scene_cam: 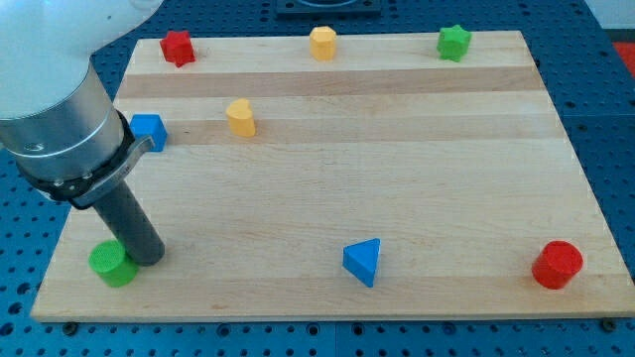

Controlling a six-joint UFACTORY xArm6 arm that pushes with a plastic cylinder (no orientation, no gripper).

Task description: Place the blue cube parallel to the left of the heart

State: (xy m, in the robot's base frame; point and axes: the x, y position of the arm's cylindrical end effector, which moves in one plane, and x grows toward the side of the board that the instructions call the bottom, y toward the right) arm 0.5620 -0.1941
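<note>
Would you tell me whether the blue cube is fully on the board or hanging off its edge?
Fully on. The blue cube sits on the board near its left edge, left of the yellow heart, partly hidden by the arm.

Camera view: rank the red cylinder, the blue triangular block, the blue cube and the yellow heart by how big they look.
Largest to smallest as they appear:
1. red cylinder
2. blue triangular block, close to the cylinder
3. blue cube and yellow heart, too alike to separate
The bottom pair sit nearer the camera, so true sizes are unsure.

Open board lies between blue cube (149, 131) and yellow heart (240, 117); the green cylinder (112, 264) touches my tip (149, 258)
</note>
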